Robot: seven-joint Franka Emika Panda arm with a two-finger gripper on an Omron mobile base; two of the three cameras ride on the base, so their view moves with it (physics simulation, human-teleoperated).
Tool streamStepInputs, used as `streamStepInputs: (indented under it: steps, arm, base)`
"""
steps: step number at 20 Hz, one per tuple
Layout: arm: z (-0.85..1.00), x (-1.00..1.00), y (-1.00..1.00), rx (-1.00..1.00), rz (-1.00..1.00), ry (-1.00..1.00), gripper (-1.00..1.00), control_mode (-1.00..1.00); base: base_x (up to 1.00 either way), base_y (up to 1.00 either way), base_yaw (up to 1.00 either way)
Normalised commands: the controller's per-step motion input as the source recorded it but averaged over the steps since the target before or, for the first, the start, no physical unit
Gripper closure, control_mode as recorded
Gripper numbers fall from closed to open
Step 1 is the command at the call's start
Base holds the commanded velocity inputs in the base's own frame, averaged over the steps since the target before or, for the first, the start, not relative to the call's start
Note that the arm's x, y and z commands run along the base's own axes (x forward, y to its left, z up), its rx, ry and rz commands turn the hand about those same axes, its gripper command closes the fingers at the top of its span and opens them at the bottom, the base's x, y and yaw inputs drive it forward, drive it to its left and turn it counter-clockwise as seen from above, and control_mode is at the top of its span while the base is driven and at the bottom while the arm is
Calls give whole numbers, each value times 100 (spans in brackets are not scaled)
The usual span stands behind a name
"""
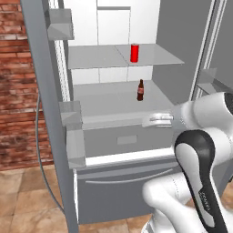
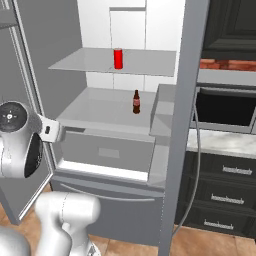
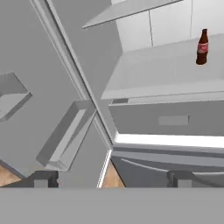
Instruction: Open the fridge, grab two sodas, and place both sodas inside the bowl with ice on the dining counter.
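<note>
Standing upper right of open end effector (image 3: 111,179) — brown bottle (image 3: 201,47)

No legible text. Brown bottle (image 1: 140,90) carries a red label, lettering too small to read. Red can (image 1: 134,53) is plain. Robot arm (image 1: 202,191) bears small dark lettering along its link, unreadable.

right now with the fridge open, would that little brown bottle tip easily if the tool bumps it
Probably yes: the bottle stands upright, tall and narrow, so a nudge near its neck could topple it. It looks rigid and smooth, possibly slippery. Once on its side it might roll along the flat shelf.
</note>
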Motion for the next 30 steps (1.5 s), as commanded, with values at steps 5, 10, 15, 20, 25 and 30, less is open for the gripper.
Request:
streamStepInputs:
  steps: [5, 10, 15, 20, 25, 30]
  arm:
    - [-24, -38, -71, -27, -19, -12, -100, -100]
    - [-52, -19, -30, -26, -3, -2, -100, -100]
    - [-22, -5, 2, -6, 0, 0, -100, -100]
    - [-23, -4, 0, -2, 0, 0, -100, -100]
    - [-14, 2, 2, 0, 0, 0, -100, 100]
    - [0, 0, 0, 0, 0, 0, -100, 100]
  base:
    - [0, 0, 0]
    - [0, 0, 0]
    - [0, 0, 0]
    - [0, 0, 0]
    - [11, 16, -2]
    - [31, 38, -9]
